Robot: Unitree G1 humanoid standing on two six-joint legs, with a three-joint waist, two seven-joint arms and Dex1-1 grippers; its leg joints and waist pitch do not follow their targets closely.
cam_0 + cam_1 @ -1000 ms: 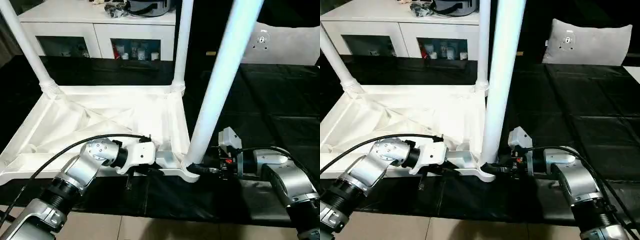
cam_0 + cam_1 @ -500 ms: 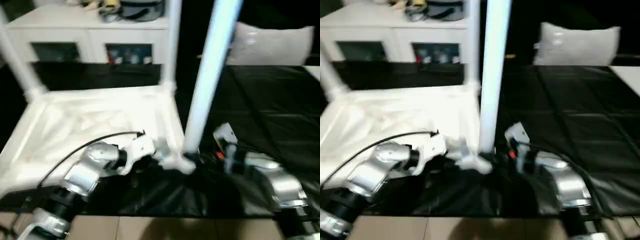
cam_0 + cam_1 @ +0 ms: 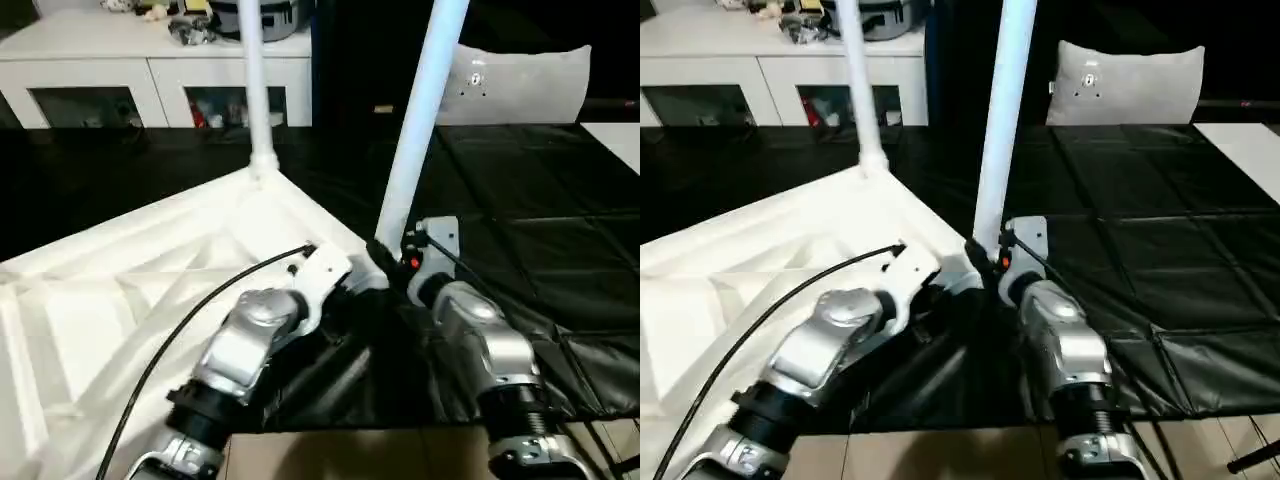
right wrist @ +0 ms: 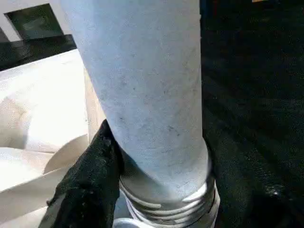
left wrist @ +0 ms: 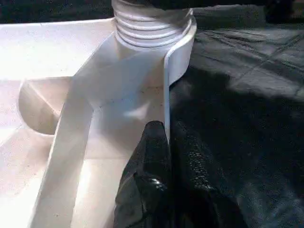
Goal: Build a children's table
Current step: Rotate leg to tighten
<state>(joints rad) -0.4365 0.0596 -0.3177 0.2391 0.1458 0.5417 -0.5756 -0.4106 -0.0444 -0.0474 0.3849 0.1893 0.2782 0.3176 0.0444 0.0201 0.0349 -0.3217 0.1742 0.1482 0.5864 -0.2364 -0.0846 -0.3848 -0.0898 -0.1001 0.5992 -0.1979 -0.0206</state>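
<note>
Clamping the tabletop [image 5: 57,156] rim, left end effector [image 5: 167,142]; right end effector [image 4: 156,190] grips the leg [image 4: 142,85].

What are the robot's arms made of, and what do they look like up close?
Both forearms, left and right, are rounded shiny silver shells with black ribbed rings near the elbow. Each ends in a white wrist block. A black cable loops over the left one. The left pincer has two black, finely textured fingers.
</note>
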